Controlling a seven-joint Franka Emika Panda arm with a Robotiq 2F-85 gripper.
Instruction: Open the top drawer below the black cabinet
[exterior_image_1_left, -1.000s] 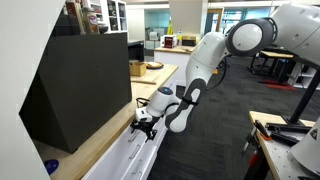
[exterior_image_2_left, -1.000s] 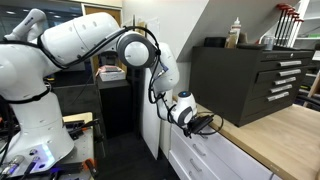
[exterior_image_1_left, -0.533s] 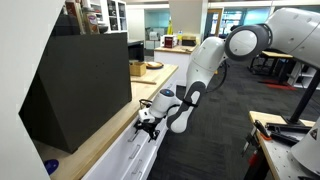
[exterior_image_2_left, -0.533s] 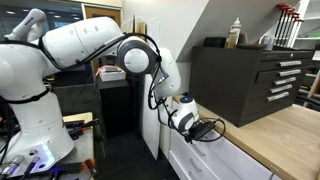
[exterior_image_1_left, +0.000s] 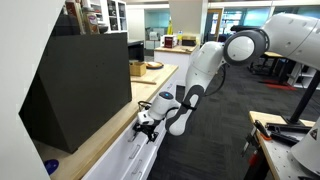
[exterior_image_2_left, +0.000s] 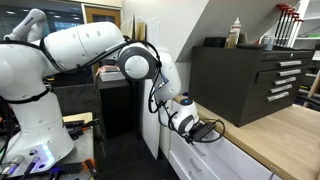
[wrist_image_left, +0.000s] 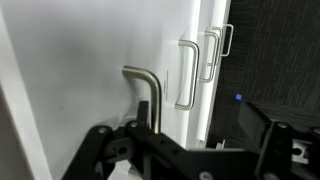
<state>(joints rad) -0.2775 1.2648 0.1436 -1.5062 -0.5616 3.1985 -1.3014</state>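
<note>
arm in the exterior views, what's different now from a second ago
The arm's elbow has sunk lower in both exterior views. The gripper has shifted slightly down in that picture, its jaws apart around the handle of the top drawer. Any sliding of the drawer is too slight to tell. The black cabinet has not moved.
</note>
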